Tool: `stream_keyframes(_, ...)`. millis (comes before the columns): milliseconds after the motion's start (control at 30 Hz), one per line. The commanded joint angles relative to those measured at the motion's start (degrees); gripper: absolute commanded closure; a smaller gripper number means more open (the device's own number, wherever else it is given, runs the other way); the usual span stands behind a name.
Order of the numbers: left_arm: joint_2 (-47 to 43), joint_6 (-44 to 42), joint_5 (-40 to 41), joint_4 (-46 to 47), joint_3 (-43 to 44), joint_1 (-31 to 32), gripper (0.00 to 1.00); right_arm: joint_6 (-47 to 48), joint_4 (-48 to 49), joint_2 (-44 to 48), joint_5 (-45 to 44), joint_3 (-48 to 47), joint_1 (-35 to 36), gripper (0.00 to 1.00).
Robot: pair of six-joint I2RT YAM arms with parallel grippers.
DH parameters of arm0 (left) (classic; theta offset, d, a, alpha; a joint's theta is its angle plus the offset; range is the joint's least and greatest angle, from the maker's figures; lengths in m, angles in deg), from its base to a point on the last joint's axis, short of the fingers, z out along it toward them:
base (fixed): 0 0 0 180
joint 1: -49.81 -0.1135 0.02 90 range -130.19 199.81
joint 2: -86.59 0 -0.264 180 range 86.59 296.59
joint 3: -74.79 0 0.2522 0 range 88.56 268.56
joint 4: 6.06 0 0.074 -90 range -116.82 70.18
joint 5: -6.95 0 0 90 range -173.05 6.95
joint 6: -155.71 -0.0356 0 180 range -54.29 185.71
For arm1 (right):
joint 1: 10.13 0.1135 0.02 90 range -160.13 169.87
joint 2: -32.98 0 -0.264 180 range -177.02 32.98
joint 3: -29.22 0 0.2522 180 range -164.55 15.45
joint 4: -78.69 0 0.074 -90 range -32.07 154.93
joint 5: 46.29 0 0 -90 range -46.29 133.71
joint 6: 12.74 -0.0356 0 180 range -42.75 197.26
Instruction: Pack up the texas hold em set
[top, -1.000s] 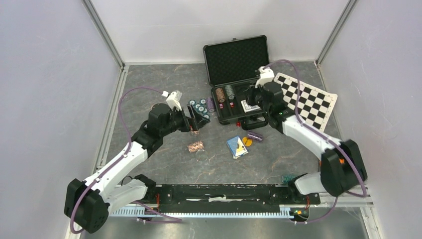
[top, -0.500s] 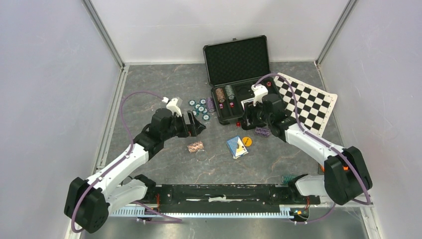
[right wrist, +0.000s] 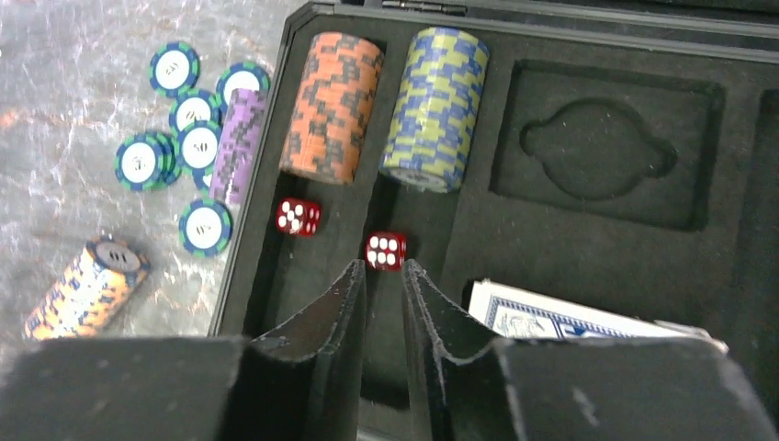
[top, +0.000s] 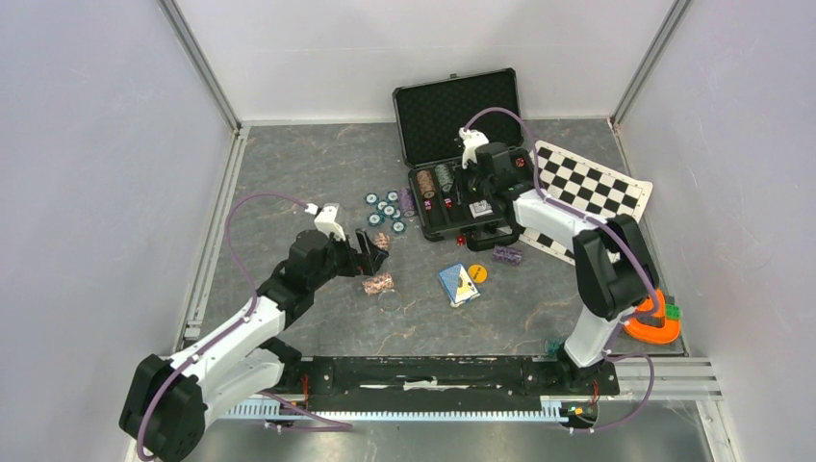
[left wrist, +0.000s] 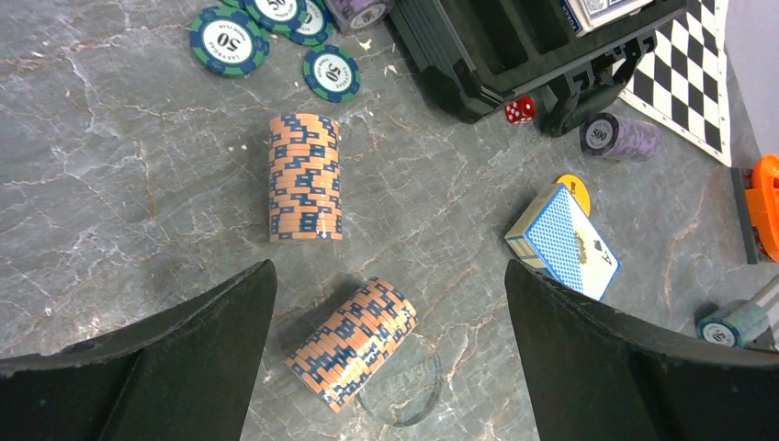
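Note:
The black case (top: 457,115) stands open at the back. My right gripper (right wrist: 381,268) hovers low over its tray, jaws only narrowly apart and empty. A red die (right wrist: 386,250) lies in the foam just past its tips, a second die (right wrist: 299,216) to the left. Two chip rolls (right wrist: 331,106) and a blue deck (right wrist: 551,317) sit in the tray. My left gripper (left wrist: 388,266) is wide open above a brown-white chip roll (left wrist: 351,342), with another roll (left wrist: 305,177) beyond. On the table lie teal chips (left wrist: 230,41), a purple roll (left wrist: 620,138), a deck (left wrist: 562,241), a yellow button (left wrist: 574,186) and a die (left wrist: 519,108).
A checkered mat (top: 597,188) lies right of the case. An orange toy (top: 647,322) sits by the right arm's base, with a teal chip roll (left wrist: 735,322) near it. A clear disc (left wrist: 400,390) rests against the nearer brown-white roll. Walls close in on three sides.
My right arm swung from the case's front edge back over the tray; its jaws widened, then narrowed. My left gripper drew back towards me, now over the brown-white rolls.

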Motion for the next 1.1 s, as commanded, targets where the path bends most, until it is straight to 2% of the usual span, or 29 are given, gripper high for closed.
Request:
stream_keyframes(0, -1.77, -4.41, 2.78, 6.11, -1.39, 0.03, 0.00, -3.09, 1.54, -4.32, -0.31, -5.93, 0.76, 0.75)
stream_keyframes(167, -1.70, -4.91, 3.34, 6.82, -2.48, -0.04, 0.00, -3.32, 1.79, -7.70, -2.24, -8.38, 1.33, 0.83)
stream_keyframes(467, -3.18, -4.71, 3.19, 7.13, -3.29, -0.03, 0.00, -3.30, -0.23, -13.40, -5.67, -11.77, 2.53, 0.90)
stream_keyframes(600, -3.29, -4.61, 3.10, 7.13, -3.29, -0.02, 0.00, -3.35, -2.06, -13.05, -5.72, -10.68, 2.97, 0.93)
stream_keyframes(833, -3.37, -4.44, 2.65, 7.13, -3.38, 0.01, 0.00, -4.09, -2.97, -10.08, -11.43, -6.49, 3.16, 0.94)
stream_keyframes(1067, -3.69, -4.34, 2.44, 6.97, -3.55, -0.09, 0.00, -2.39, -8.43, -7.58, -11.27, -5.90, 5.06, 0.95)
